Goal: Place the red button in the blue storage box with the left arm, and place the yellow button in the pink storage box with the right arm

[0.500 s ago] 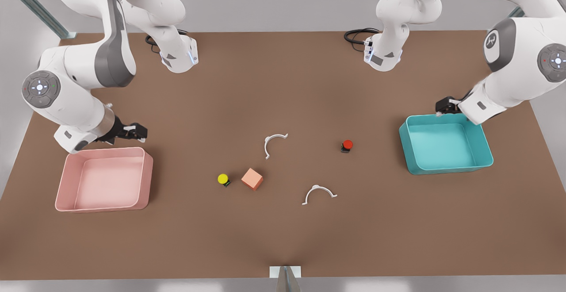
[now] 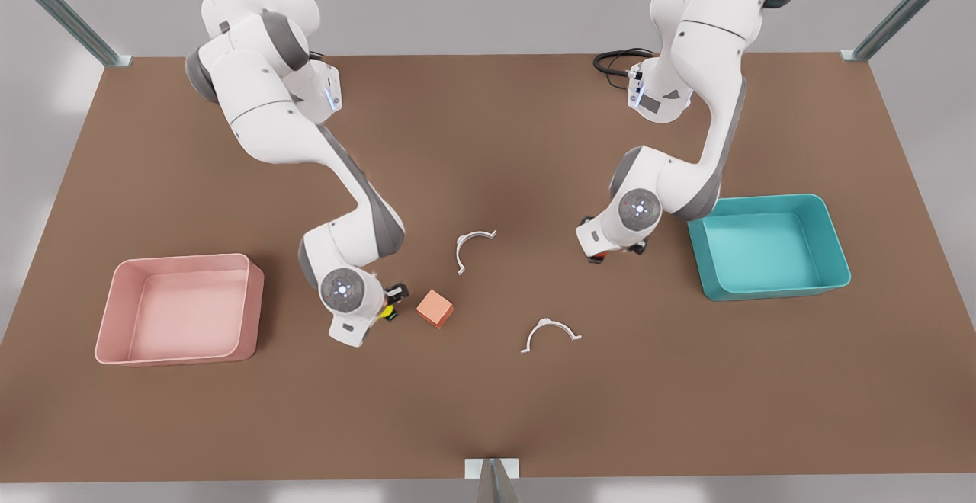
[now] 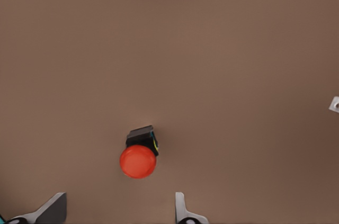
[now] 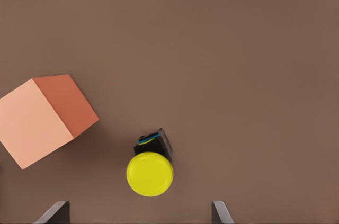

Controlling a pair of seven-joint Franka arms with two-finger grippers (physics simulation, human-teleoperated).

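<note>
Red cap on the red button (image 3: 137,161), bright and glossy over a black base with a thin streak of blue and yellow at its edge. The yellow button (image 4: 150,173) wears a lemon-yellow cap on the same black base. Beside it the cube (image 4: 45,118) shows pale peach on one face, deeper orange on the other. Brown tabletop (image 2: 488,411), plain and matte. The blue storage box (image 2: 768,251) is teal with a lighter floor; the pink storage box (image 2: 181,310) pale pink. Two white curved clips (image 2: 473,247). White arms with grey joints.
</note>
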